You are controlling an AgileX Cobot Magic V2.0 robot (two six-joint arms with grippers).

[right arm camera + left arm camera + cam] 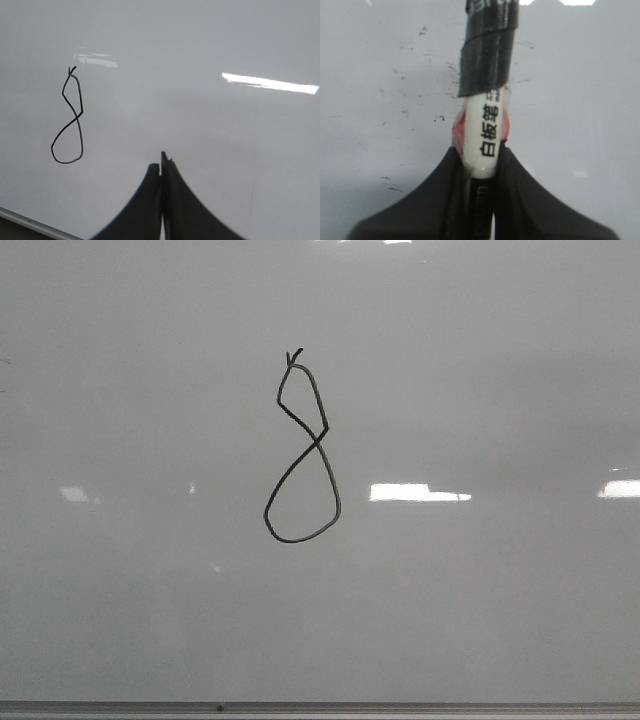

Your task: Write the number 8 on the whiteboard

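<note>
The number 8 [301,452] is drawn in thin black line on the whiteboard [480,370], with a small upper loop, a larger lower loop and a tick on top. It also shows in the right wrist view [69,120]. No gripper shows in the front view. My left gripper [481,155] is shut on a white marker [485,135] with black printed characters and black tape round its far end, pointing at the whiteboard [580,100]. My right gripper [161,167] is shut and empty, off to the right of the 8, apart from the whiteboard [225,130].
The board's thin grey metal bottom edge [320,707] runs along the front; it shows as a corner strip in the right wrist view [30,222]. Bright light reflections [418,492] lie on the board. Small black specks [439,118] dot the board near the marker.
</note>
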